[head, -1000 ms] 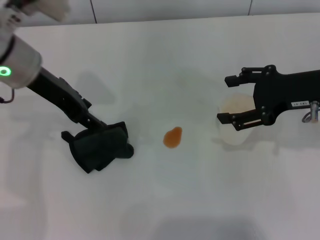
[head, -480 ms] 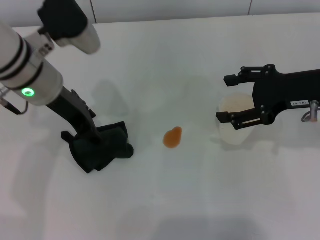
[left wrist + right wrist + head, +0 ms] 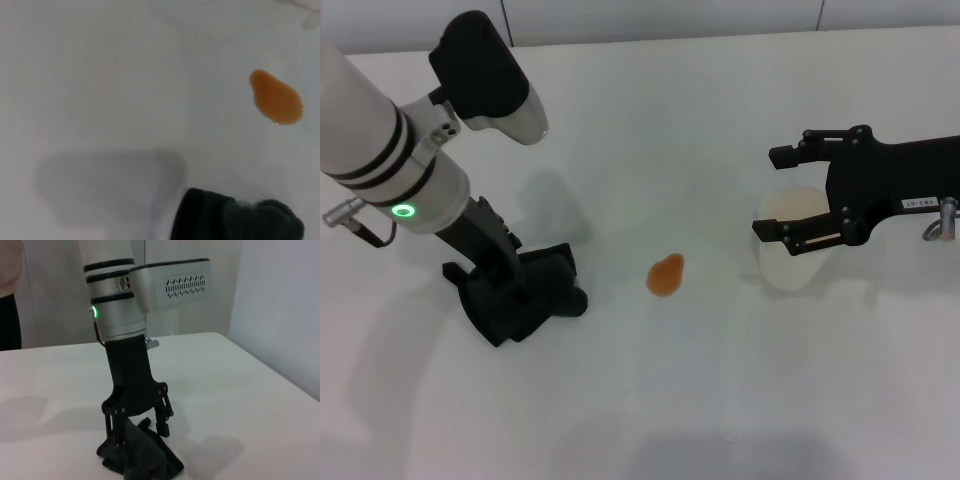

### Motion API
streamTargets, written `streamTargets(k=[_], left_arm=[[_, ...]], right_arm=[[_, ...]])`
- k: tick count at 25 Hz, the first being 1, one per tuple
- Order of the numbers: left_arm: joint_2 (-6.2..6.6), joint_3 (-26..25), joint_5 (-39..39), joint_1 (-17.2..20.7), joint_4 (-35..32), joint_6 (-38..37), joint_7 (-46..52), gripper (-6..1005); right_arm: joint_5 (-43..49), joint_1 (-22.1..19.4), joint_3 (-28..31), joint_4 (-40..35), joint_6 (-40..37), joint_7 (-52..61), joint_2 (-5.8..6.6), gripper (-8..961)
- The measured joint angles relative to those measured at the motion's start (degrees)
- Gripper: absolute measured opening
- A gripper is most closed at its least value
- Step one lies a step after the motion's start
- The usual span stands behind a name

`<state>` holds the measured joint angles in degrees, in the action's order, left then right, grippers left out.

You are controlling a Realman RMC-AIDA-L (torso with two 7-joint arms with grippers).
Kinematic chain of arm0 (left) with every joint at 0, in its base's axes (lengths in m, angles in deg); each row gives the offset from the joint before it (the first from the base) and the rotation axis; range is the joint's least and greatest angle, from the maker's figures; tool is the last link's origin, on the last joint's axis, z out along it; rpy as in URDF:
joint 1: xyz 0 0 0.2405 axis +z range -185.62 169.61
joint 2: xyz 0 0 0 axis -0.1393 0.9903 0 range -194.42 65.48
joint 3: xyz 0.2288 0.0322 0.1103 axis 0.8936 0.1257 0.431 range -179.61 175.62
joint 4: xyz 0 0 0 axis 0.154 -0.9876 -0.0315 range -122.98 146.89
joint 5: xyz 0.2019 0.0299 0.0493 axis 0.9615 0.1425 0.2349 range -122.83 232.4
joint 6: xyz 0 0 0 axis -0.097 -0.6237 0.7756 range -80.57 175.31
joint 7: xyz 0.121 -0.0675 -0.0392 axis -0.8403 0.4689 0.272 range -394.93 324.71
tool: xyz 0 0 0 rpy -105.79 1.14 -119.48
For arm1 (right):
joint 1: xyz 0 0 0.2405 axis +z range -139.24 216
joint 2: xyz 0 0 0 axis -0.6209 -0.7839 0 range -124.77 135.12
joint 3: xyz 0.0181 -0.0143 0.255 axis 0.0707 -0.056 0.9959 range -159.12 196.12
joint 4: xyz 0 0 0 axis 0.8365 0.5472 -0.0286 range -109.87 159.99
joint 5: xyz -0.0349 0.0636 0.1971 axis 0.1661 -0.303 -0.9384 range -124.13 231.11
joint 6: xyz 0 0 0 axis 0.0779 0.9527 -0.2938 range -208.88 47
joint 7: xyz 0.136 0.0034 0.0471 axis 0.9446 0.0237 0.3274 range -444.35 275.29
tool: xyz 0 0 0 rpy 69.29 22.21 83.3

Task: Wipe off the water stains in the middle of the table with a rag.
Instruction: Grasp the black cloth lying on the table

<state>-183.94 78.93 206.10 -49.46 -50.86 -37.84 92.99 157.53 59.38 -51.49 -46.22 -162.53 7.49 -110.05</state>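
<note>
The dark green-black rag (image 3: 525, 298) lies lumpy on the white table (image 3: 670, 120), left of centre. My left gripper (image 3: 510, 283) points down onto it. In the right wrist view its fingers (image 3: 114, 432) stand spread either side of the rag's top (image 3: 142, 456), so the left gripper (image 3: 139, 432) is open. The orange-amber water stain (image 3: 666, 274) sits in the middle of the table, right of the rag and apart from it. The left wrist view shows the stain (image 3: 276, 97) and a corner of the rag (image 3: 235, 220). My right gripper (image 3: 778, 193) is open at the right.
A white translucent cup (image 3: 792, 245) stands at the right, under the right gripper's lower finger. The left arm's white forearm (image 3: 380, 140) rises over the table's left side. Bare table lies between rag, stain and cup, and toward the front.
The left arm has swung from a low slant to nearly upright over the rag, with its gripper staying at the rag. The rag, stain, cup and right arm have not moved.
</note>
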Motion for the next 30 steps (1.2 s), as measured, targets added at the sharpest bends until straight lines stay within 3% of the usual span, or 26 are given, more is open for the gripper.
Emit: streamTargets(k=[15, 24, 30], left_arm=[[0.16, 4.8, 0.4, -1.1, 0.1, 1.2, 4.5, 721], [0.09, 10.6, 3.6, -1.3, -0.2, 1.7, 7.0, 365], [0.10, 11.1, 3.7, -1.3, -1.5, 2.3, 7.1, 136]], right_arm=[[0.0, -0.1, 0.1, 0.0, 0.0, 0.1, 0.00, 872], [0.0, -0.3, 0.2, -0.2, -0.2, 0.1, 0.00, 872], [0.0, -0.4, 0.2, -0.2, -0.3, 0.1, 0.02, 872]])
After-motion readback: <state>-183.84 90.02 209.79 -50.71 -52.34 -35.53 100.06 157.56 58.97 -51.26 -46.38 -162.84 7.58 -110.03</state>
